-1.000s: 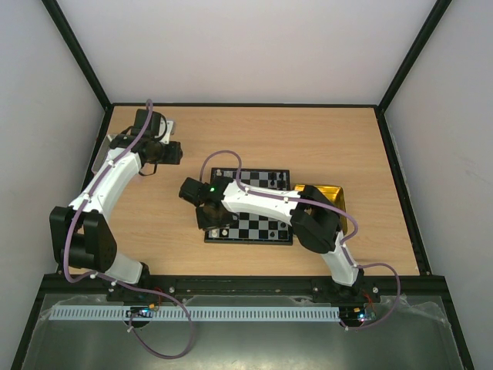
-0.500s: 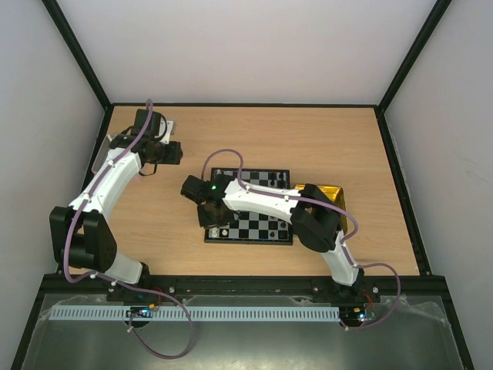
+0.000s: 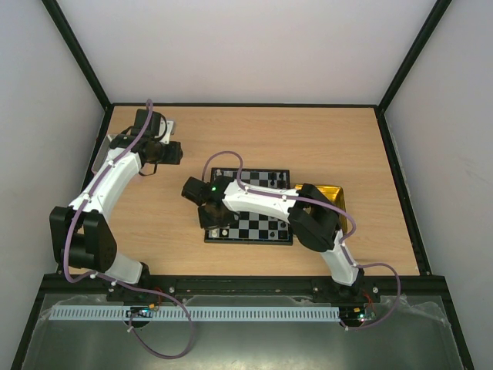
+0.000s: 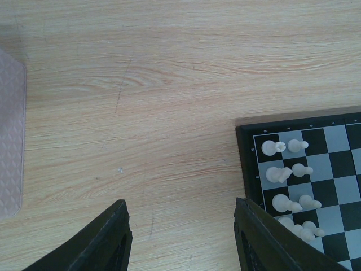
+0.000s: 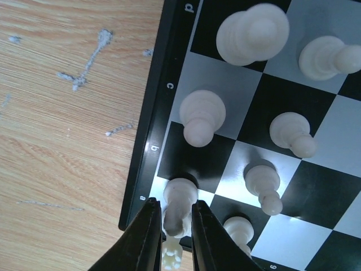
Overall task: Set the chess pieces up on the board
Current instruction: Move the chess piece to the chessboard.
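The board lies mid-table, and its left corner fills the right wrist view. Several white chess pieces stand in its two left columns. My right gripper hovers over the square just behind the near-left corner square. It is shut on a white chess piece whose base rests there. A smaller white piece shows just below, between the fingers. At the far left, my left gripper stands open over bare wood, left of the board, with nothing between its fingers. Black pieces sit along the board's right side.
A shiny yellow tray sits against the board's right side, partly under my right arm. A clear textured tray lies at the table's far left, near my left gripper. White smears mark the wood beside the board.
My right gripper's jaws have narrowed a little around the white piece, and the wrist has crept slightly rightward. The left arm has not moved.
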Motion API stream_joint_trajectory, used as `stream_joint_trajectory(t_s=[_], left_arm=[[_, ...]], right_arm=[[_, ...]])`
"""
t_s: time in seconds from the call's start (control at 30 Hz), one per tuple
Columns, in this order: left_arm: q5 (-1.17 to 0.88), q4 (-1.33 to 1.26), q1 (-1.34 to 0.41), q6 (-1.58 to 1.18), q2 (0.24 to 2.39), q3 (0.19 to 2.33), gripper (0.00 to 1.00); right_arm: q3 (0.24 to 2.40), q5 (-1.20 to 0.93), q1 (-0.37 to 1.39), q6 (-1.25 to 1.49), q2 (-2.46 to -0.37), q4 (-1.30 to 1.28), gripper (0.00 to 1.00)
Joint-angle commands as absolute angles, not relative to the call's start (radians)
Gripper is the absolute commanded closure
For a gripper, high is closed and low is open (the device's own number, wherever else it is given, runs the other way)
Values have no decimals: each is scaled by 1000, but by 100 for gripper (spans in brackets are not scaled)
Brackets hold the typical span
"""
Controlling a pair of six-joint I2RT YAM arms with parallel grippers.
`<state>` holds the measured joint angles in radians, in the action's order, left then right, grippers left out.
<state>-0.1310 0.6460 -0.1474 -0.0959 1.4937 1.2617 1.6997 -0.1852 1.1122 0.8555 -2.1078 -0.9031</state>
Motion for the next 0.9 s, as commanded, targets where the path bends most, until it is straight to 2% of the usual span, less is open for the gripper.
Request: stream_joint_trajectory(t_s=[0.0,0.23,0.87], left_arm=[[-141,669,-152,-91,1477,1256,47],[-143,666,-152,-91,1478,1255,47],[-144,658,-152,-89,1471,1243,47]], right_arm=[[1664,-186,1109,851,-2110,-887,85],[1664,-178,1108,853,-2108,-882,90],[1667,-153,1089,850,-2120,-877,91]])
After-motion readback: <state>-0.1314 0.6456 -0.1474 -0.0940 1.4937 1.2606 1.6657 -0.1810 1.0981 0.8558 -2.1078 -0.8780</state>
